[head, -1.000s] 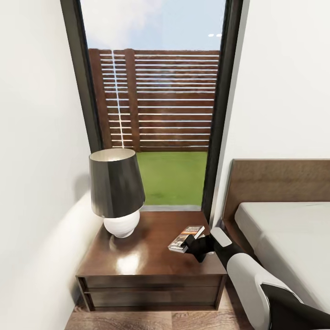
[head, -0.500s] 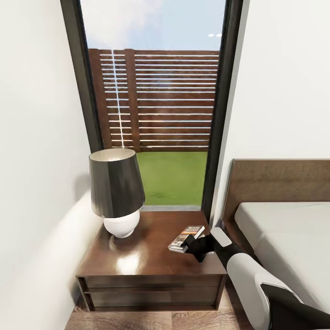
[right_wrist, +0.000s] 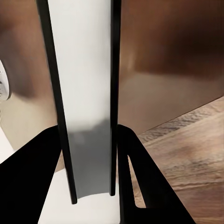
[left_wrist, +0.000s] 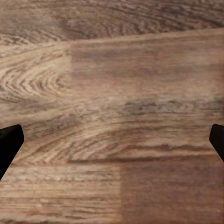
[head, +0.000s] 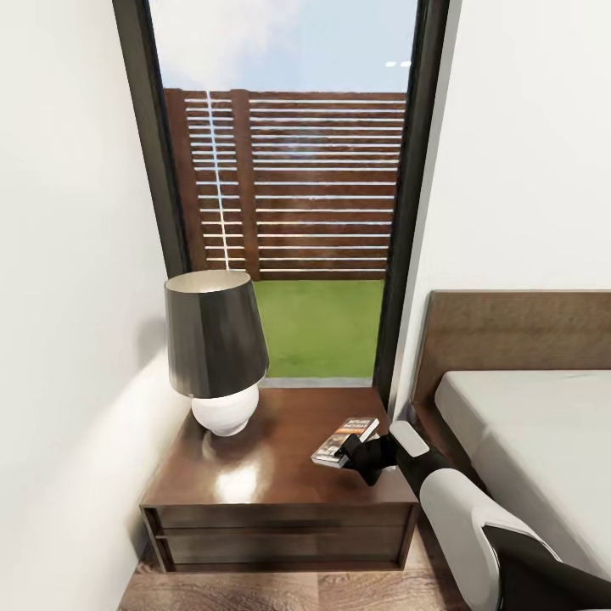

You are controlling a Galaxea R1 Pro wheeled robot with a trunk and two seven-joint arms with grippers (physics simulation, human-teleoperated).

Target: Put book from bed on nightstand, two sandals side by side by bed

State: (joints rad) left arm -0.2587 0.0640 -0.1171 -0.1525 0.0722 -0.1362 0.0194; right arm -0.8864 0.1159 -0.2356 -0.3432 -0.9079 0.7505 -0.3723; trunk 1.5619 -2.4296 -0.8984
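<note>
The book [head: 346, 440], dark with an orange band, lies tilted low over the right part of the nightstand's glossy top [head: 255, 475]; I cannot tell if it touches the wood. My right gripper [head: 358, 458] is shut on its near end. In the right wrist view the book [right_wrist: 86, 93] stands edge-on, white pages between dark covers, clamped by the black fingers [right_wrist: 144, 186]. The bed's grey mattress [head: 526, 424] and headboard [head: 509, 331] lie to the right. My left gripper [left_wrist: 112, 142] hangs open over the plank floor. The sandals are out of view.
A lamp with a dark shade and white base [head: 214, 348] stands on the nightstand's left half. Behind is a tall dark-framed window [head: 288, 195] with grass and a slatted fence. White walls close in on both sides, and wood floor [head: 280, 594] runs in front.
The room in the head view has shifted slightly, so the camera moved. The book and the right gripper keep their place in the picture.
</note>
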